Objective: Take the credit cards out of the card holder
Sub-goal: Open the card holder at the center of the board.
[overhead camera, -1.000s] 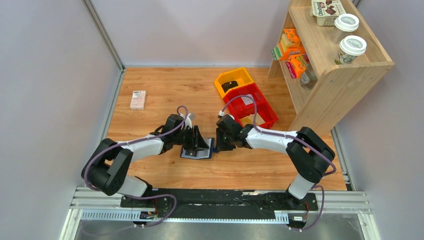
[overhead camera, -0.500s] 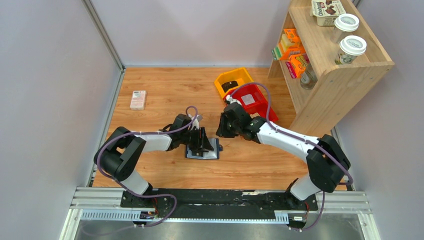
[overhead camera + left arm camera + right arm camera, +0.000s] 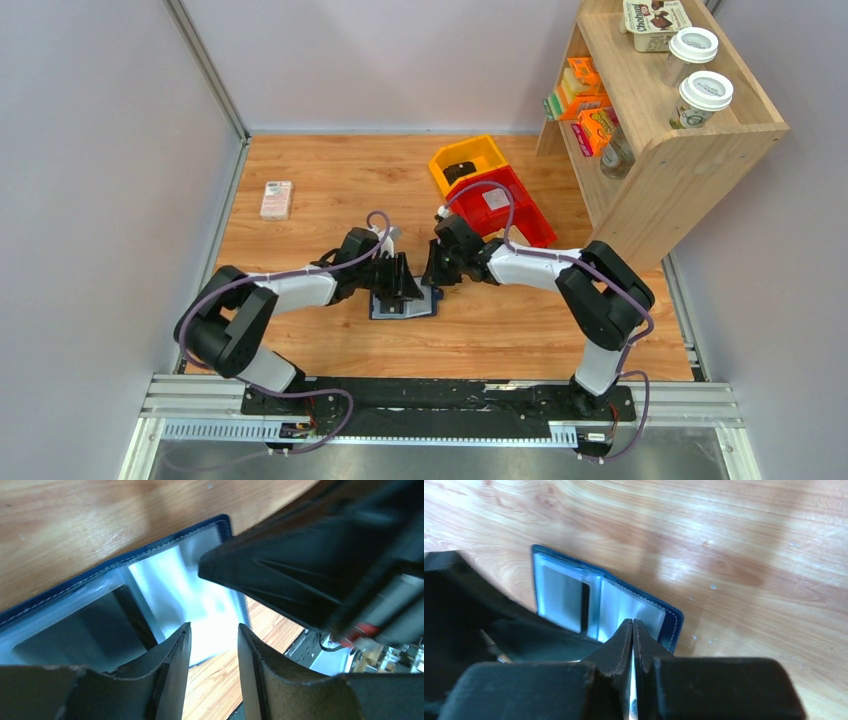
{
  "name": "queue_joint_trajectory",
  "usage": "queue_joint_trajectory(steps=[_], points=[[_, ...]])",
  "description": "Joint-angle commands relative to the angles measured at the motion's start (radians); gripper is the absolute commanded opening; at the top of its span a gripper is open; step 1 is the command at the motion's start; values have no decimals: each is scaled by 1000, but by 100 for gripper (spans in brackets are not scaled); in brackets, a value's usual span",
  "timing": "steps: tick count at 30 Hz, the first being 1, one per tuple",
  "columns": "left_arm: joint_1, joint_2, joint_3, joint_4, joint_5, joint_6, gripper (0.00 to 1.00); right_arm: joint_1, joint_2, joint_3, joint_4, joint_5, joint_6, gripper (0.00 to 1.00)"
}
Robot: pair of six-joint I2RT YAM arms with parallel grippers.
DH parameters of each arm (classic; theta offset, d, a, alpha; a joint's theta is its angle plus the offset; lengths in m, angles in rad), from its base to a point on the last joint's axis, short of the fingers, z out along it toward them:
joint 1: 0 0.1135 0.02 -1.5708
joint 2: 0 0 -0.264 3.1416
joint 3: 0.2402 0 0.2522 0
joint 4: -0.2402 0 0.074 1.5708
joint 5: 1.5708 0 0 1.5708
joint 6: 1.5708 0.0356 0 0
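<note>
A: Our right gripper point(image 3: 632, 622) is pinched tight; our left gripper point(image 3: 212, 630) is spread, holding nothing.
B: The card holder point(image 3: 564, 592) lies open just under both.
A: Its credit cards point(image 3: 75, 635) look thin, stiff, slippery. We should pinch an edge.

2 black-and-white arms point(image 3: 297, 290), purple cables point(image 3: 378, 214)
</note>
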Motion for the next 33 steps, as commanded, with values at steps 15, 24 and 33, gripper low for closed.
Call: queue_joint_trajectory(steps=[15, 24, 33], points=[[131, -203, -37, -307, -245, 157, 40, -19, 23, -43, 61, -22, -27, 6], [131, -218, -92, -345, -314, 128, 29, -16, 16, -40, 140, -88, 17, 8], [131, -215, -121, -340, -316, 109, 19, -1, 7, -76, 296, -163, 101, 16]])
